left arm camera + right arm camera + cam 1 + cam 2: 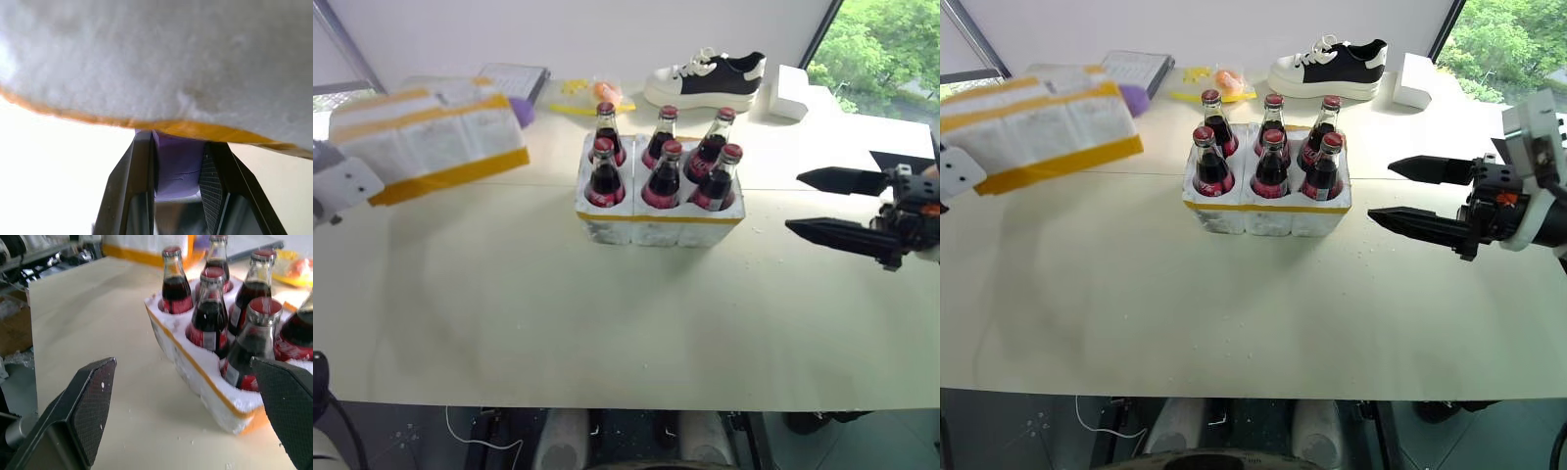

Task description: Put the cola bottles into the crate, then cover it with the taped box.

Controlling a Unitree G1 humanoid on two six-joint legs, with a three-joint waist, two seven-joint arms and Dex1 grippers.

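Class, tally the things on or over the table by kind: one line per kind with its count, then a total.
Cola bottles: 6
Crate: 1
Taped box: 1
Shoe: 1
White block: 1
Flat grey object: 1
Yellow packet: 1
Total: 12

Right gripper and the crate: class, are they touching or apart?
Apart. In the right eye view, bare table separates the open right gripper from the crate.
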